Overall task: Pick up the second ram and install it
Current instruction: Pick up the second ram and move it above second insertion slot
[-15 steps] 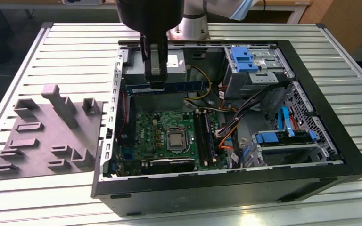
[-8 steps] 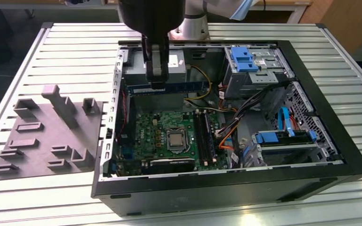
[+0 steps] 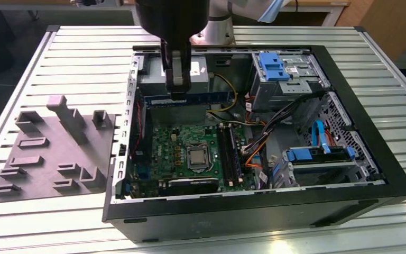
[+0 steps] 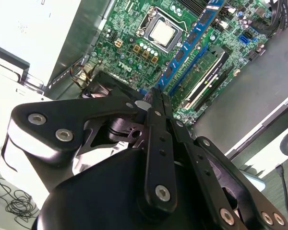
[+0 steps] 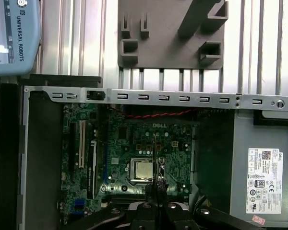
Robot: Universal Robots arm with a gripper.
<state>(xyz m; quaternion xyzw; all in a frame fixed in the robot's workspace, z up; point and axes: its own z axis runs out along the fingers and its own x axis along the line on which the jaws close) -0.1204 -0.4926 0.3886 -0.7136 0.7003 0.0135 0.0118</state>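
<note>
Slatted metal surface (image 3: 83, 47) under everything. On it, an open case (image 3: 259, 214), laid on its side and taking the middle and the exterior view's right. Just beside the case, at the exterior view's left, a grey plate (image 3: 55, 153) with moulded blocks, flat on the surface.

Inside the case, a green motherboard (image 3: 182, 143) on the floor, toward the near left. Grey power supply (image 3: 154, 79) in the far left corner. Blue drive cages (image 3: 274, 69) and loose cables (image 3: 259, 137) toward the right.

Black gripper (image 3: 179, 94) hanging over the near edge of the power supply. Fingers pressed together, clamped on the ram (image 3: 206, 98). Ram held level, long side running left to right, up in the air and clear of the motherboard. Longer part of the ram sticking out to the right of the fingers. In the first wrist view, the same ram (image 5: 155, 153) seen edge-on as a thin line above the board.

Long slots (image 3: 230, 153) just right of the processor (image 3: 198, 157). In the second wrist view, an expansion card already seated in one slot, beside the blue one.
</note>
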